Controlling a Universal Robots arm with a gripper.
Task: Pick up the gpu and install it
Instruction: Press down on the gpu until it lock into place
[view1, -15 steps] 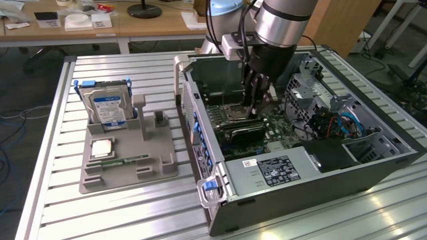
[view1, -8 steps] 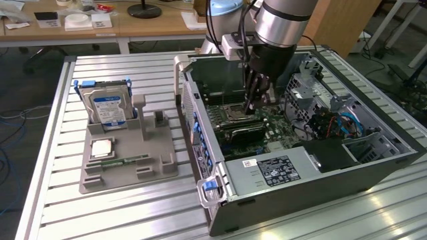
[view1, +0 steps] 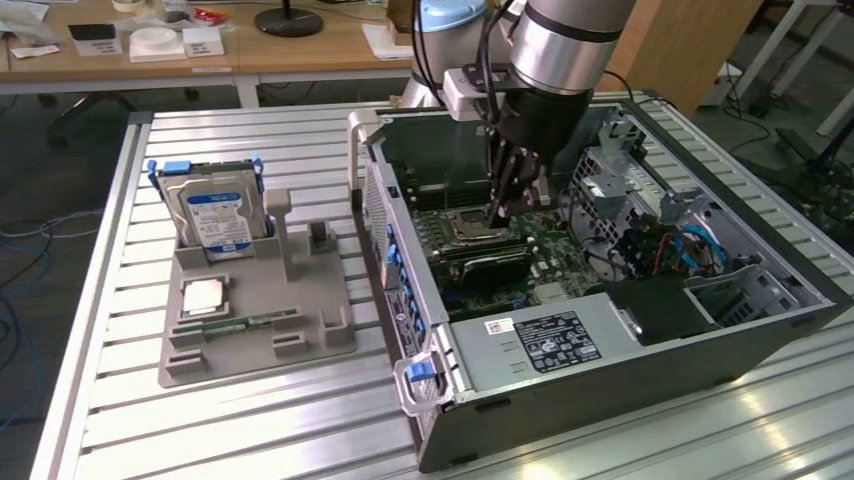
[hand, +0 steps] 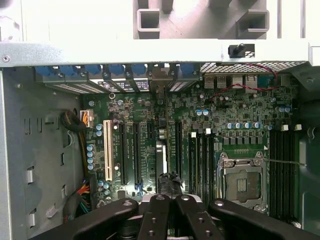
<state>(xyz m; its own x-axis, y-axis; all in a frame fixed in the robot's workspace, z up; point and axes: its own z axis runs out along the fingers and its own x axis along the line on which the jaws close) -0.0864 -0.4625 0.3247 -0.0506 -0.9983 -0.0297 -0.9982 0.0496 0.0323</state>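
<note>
Wrist view, nearest the lens: the gripper, its black fingers drawn tight together at the tips. Clenched.

A thin dark card, seen edge-on with a pale strip along it, runs straight out from the fingertips across the motherboard. I take this for the gpu. It stands on edge among the long black expansion slots, with the white slot on one side of it and the cpu socket on the other. Its far end reaches towards the row of blue tabs at the case wall. The tips are not pinching the card, only meeting each other.

Exterior view: the arm reaches straight down into the open computer case, the gripper low over the board, just above the socket area.

On the slatted table, at the exterior view's left and well apart from the gripper, sits the grey parts holder. The hard drive stands upright in it. The green memory stick lies flat near the holder's front.
</note>
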